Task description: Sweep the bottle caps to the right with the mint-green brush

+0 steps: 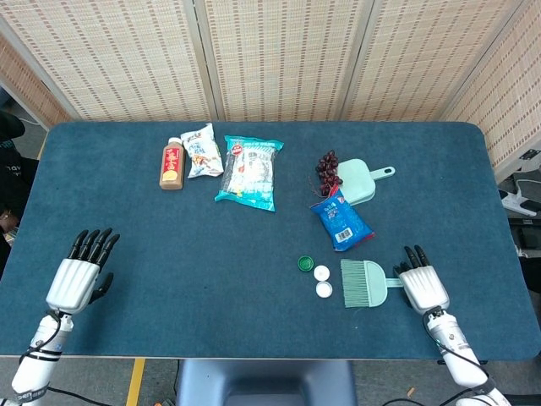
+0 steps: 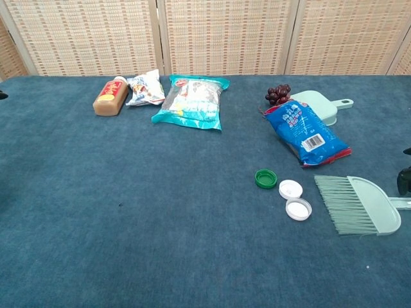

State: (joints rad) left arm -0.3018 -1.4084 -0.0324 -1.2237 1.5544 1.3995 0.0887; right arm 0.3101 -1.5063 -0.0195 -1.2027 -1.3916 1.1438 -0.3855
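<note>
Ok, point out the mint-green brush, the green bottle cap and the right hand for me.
mint-green brush (image 1: 373, 286), head view, on its solid back behind the bristles.
green bottle cap (image 2: 265, 178), chest view, on its open centre.
right hand (image 1: 422, 286), head view, on the pale back of the hand.

Even, bright, diffuse light falls from above on the blue tabletop (image 1: 254, 245), leaving only faint soft shadows and no glare, both views sharp, though the chest view's right edge perhaps shows slight blur.
</note>
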